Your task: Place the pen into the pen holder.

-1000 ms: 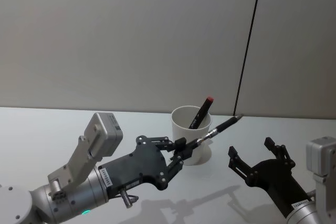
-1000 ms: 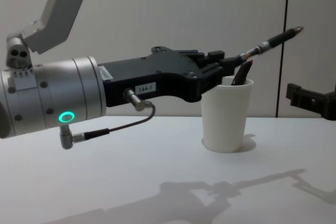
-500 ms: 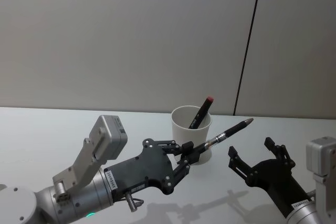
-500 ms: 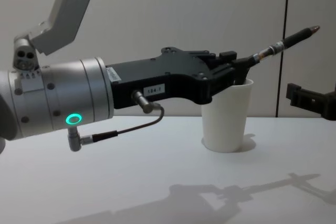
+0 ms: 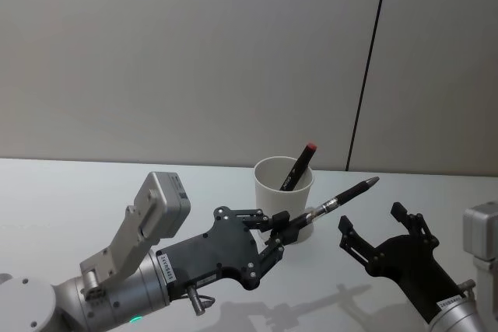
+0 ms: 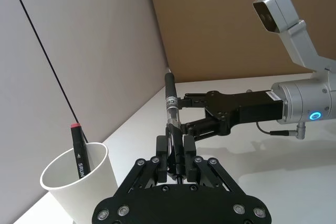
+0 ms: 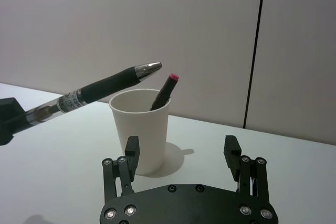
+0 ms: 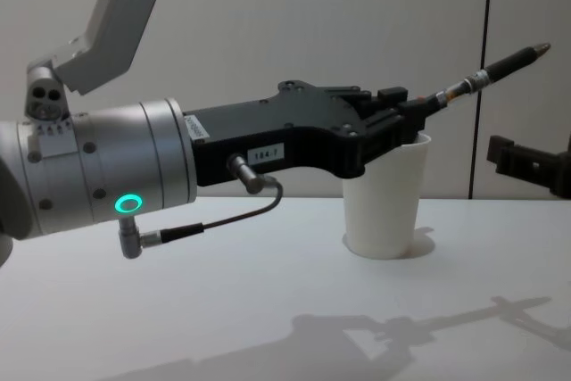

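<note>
Left gripper, fingers clamped on the pen, holds it tilted near the cup; right gripper hangs nearby, fingers apart.

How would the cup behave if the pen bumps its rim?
Probably tips easily: the cup looks like thin paper, tall, tapering to a narrow base. The marker leaning on its rim likely loads one side. A bump from the pen in the left gripper might tip or slide it on the smooth table.
</note>
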Controlling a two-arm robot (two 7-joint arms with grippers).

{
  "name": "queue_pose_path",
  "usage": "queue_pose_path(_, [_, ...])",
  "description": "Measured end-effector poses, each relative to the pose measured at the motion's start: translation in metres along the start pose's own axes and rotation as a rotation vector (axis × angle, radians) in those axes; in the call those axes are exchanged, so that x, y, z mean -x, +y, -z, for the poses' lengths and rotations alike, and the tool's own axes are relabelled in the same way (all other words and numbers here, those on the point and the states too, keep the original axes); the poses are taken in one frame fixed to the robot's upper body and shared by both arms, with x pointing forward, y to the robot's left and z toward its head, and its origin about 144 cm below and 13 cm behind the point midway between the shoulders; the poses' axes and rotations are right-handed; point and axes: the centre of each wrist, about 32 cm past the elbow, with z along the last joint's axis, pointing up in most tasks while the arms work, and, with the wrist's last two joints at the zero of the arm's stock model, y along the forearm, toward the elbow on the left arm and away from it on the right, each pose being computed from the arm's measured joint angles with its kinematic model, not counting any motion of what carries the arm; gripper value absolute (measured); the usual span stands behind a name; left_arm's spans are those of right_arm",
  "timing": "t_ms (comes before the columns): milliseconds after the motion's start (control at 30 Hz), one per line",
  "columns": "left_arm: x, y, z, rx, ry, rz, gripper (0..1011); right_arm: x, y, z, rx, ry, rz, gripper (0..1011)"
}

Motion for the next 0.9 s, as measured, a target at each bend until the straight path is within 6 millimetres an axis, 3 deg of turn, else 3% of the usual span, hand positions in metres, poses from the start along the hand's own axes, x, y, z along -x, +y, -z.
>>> queue_pose_path(500, [0.0,-0.001,0.0,0.002,0.001,0.003,186,-0.023,-0.013,-0.009,0.0,0.147,-0.111,1001])
queue_pose_path(900, [0.0,-0.001,0.0,0.002,0.001,0.004,185,-0.053,-0.033,-0.019,0.066,0.331,-0.261,1001])
